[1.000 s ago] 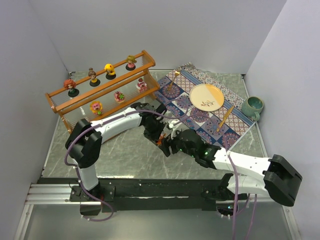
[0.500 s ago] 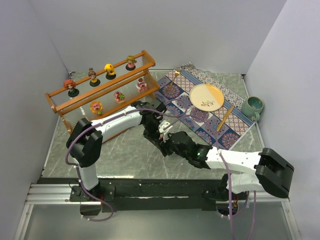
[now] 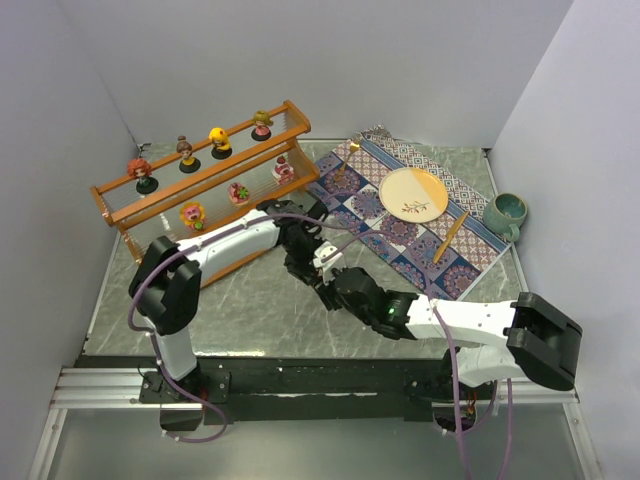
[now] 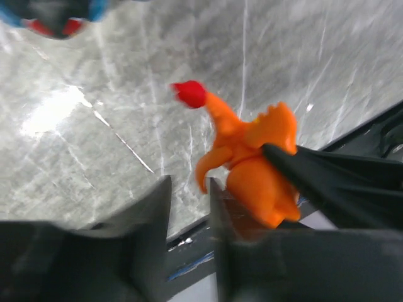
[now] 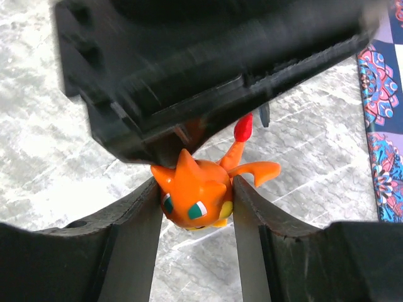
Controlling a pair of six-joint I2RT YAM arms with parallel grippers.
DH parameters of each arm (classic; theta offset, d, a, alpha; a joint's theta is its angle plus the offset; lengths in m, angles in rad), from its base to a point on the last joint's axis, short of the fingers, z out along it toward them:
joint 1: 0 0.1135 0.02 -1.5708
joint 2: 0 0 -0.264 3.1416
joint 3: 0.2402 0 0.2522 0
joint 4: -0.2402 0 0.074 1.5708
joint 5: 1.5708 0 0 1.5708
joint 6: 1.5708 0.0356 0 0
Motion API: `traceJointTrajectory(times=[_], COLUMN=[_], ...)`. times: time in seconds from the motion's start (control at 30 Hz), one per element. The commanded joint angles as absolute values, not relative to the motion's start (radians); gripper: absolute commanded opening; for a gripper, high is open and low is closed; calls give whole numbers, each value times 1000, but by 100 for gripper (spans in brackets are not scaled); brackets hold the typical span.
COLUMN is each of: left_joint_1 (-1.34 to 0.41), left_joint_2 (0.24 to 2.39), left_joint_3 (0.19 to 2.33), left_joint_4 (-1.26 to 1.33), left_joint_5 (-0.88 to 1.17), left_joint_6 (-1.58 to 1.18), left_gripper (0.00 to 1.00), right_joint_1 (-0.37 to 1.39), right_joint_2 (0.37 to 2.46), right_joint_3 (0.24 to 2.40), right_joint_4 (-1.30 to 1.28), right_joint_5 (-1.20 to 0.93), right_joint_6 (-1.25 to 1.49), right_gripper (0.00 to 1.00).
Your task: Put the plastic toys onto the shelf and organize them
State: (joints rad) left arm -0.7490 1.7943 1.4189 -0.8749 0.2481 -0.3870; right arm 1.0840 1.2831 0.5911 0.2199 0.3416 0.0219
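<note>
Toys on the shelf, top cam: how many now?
7. Top tier of the shelf: red-haired doll, brown-haired doll, yellow doll, blond doll. Tier below: yellow-pink toy, pink flower toy, pink-white toy. Bottom tier partly hidden by the left arm.

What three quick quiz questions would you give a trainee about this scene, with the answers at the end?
1. True or false: the right claw is closed on the orange toy.
2. How many toys stand on the top tier of the shelf? A: two. B: four. C: six.
3. What round thing lies on the patterned mat?

Key: 1 true. 2 B. 3 a plate.
</note>
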Motion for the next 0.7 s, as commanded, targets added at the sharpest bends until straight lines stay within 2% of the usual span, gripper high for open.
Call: traceJointTrajectory(times=[0.0,0.17,0.37,0.67], left_joint_1=[-697,-670,-669,-669], left_joint_2=[1654,1537,1399,1267], left_joint_3=[1356,1225,1045,850], left_joint_4=[-787,-641,-435,-181], left_joint_5=[233,178,95,60], left_joint_6=[-446,-486,-560,-643], left_gripper=[43,67,85,85], right_joint_1=[1078,1046,956,856], right_joint_2=[1253,1247,1249,1259], right_joint_3=[597,561,509,428], right_joint_4=[247,275,333,460], right_joint_5=[365,285,178,69], right_joint_6=[72,156,251,337], right_gripper=[0,0,0,0])
